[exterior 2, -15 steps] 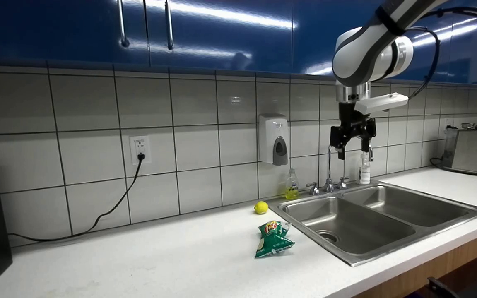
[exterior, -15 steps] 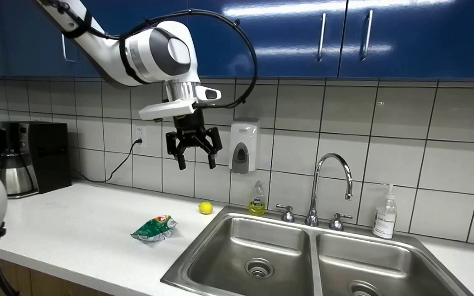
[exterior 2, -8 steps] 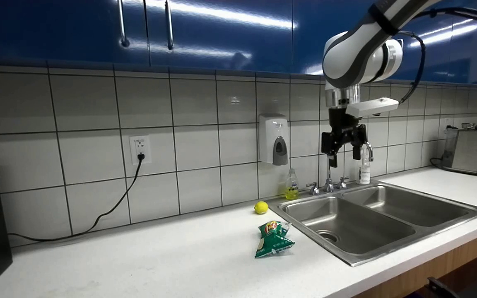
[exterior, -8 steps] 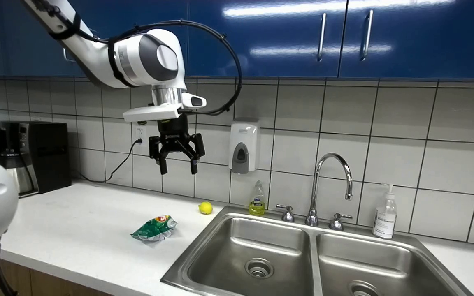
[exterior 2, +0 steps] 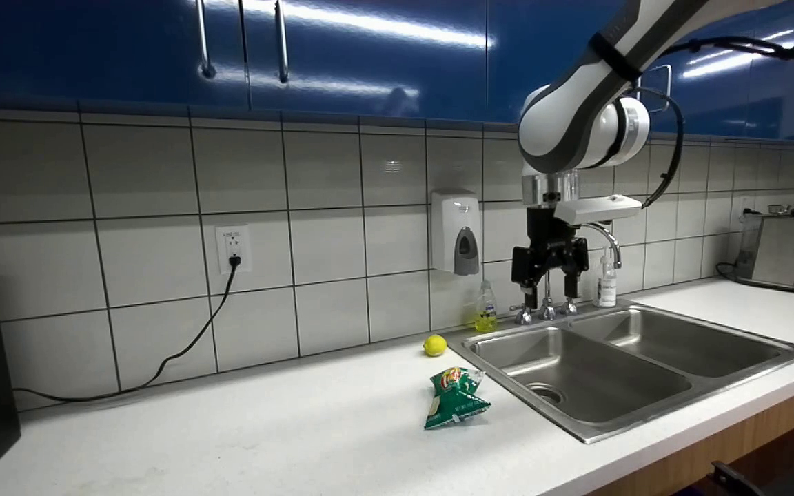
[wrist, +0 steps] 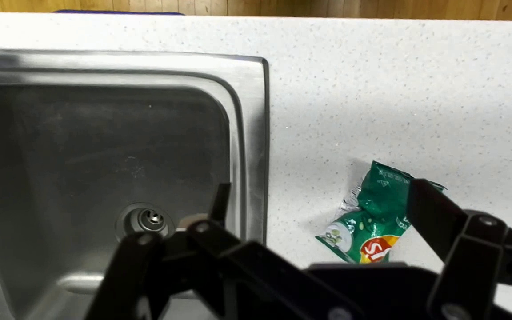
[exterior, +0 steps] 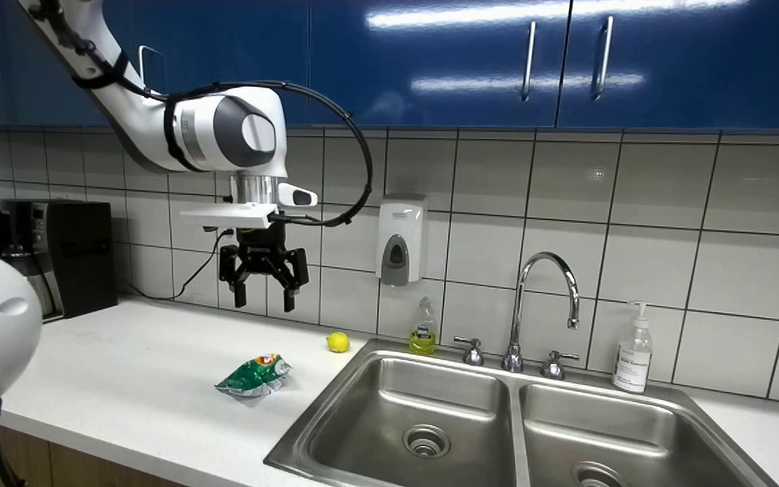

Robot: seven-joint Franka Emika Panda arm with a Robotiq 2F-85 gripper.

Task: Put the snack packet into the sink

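The snack packet lies on the white surface near the sink, apart from its rim, with the foil bent a little in the middle. Because it is outside the sink, I judge that the main part of my task is not yet done. In both exterior views, the tool hangs above, well apart from the packet, its fingers spread wide and nothing between them. In the wrist view, one finger hides a part of the packet, and the other appears in front of the edge of the nearer basin, so I am probably not centred. I consider this to be the approach, an early step. What is left, in my opinion: to bring the tool over the packet, to go down, to grip, to lift, to carry it across the rim and to release it in the basin. The lemon lies farther back, near the corner of the sink; I should not disturb it.
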